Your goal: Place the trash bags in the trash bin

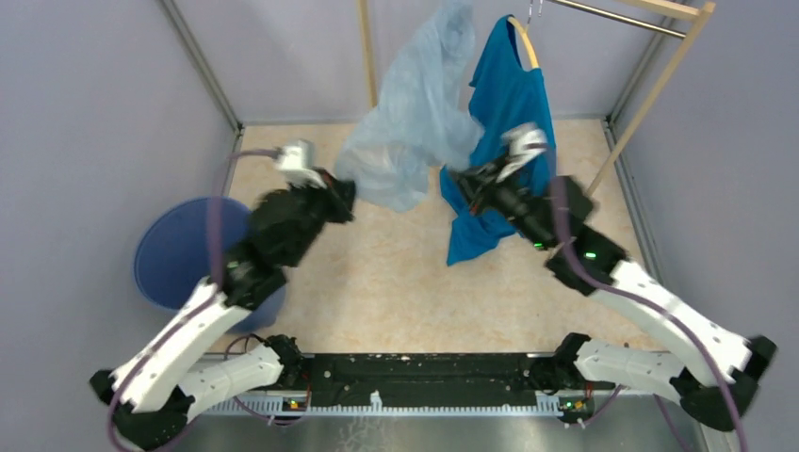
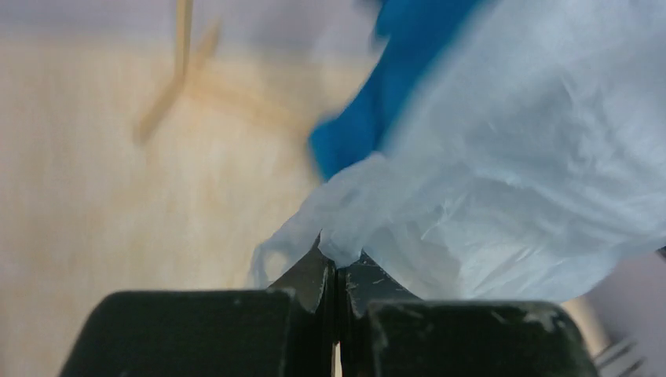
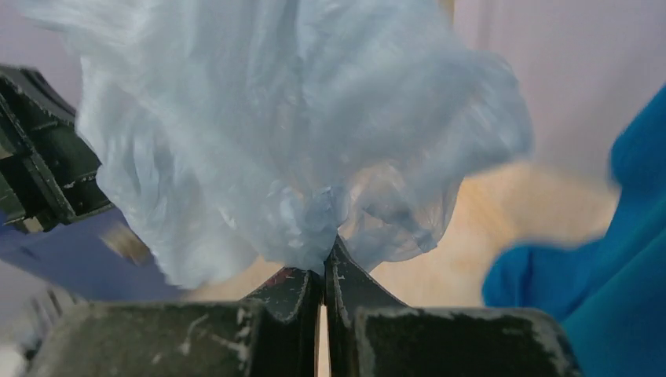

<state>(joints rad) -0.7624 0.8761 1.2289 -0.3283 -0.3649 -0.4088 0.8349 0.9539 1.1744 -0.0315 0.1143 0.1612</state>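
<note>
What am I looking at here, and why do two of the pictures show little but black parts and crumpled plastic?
These are two robot arms bolted to the near edge of a table. The wide picture comes from a fixed camera above and behind them. The other two come from a small camera on each wrist, so the black parts at the bottom are that arm's own gripper. The left gripper and the right gripper are each shut on a bit of the same thin, pale blue trash bag, holding it above the table. A bright blue T-shirt hangs behind the right arm. The round blue trash bin stands at the left.
</note>
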